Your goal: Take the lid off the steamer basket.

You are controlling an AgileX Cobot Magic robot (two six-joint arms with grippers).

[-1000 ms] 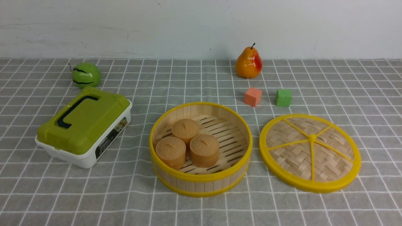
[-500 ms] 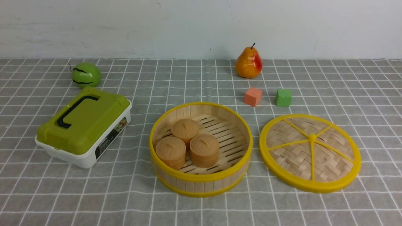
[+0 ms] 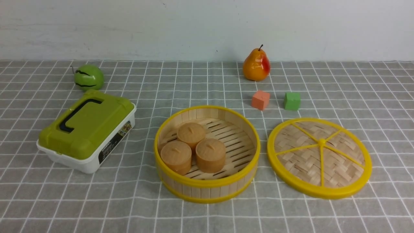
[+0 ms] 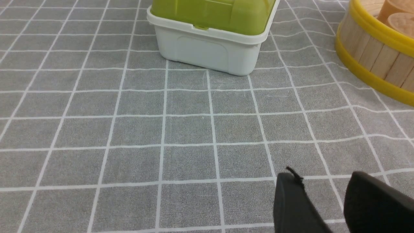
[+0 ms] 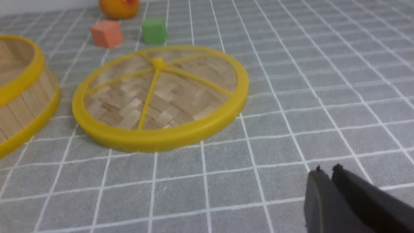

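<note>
Front view: lid (image 3: 319, 158) flat on the checked tablecloth (image 3: 207, 213), just beside the steamer basket (image 3: 207, 187) on its right and apart from it; basket open, three tan cylindrical cakes (image 3: 193, 147) inside. Behind, a pear (image 3: 256, 64), an orange cube (image 3: 260, 99) and a green cube (image 3: 292, 100); further left, a white box with a green top (image 3: 86, 129) and a small green melon (image 3: 88, 76). No arms in sight. Removal apparently complete.

Left wrist view: left gripper (image 4: 323, 197) low over bare cloth, fingers a little apart, nothing between them. Box and basket wall beyond.

Right wrist view: right gripper (image 5: 326, 187) near the cloth, tips almost together, empty, well short of the lid. Probably light and fairly stiff; smooth plastic rim (image 5: 161, 139) likely slippery, woven panel easily dented. Best hold: central knob (image 5: 158, 61) or a pinch across the rim.
</note>
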